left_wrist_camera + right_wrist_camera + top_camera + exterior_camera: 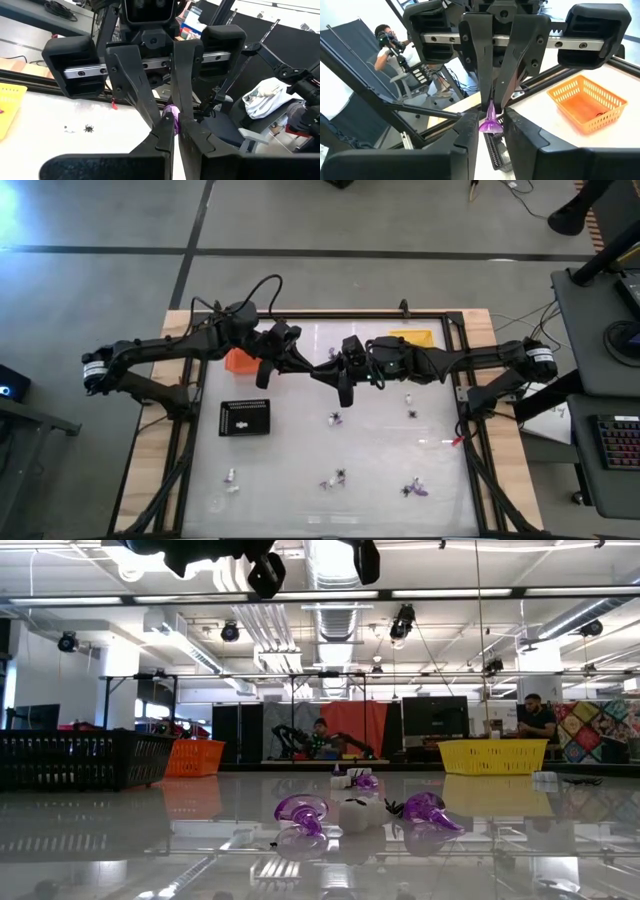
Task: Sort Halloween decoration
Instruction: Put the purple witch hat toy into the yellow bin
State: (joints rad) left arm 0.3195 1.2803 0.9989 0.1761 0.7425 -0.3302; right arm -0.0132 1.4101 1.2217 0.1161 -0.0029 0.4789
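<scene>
Clearly the left gripper (492,107) and right gripper (167,112), meeting above the table's (300,500) middle beside the orange tray (240,359), both pinch one purple trinket (490,121); releasing out of step could drop it; no readable writing shows.

3 trays (246,418) (orange, yellow, black), 2 claws (330,370), roughly 13 loose trinkets (336,419) on the table
</scene>
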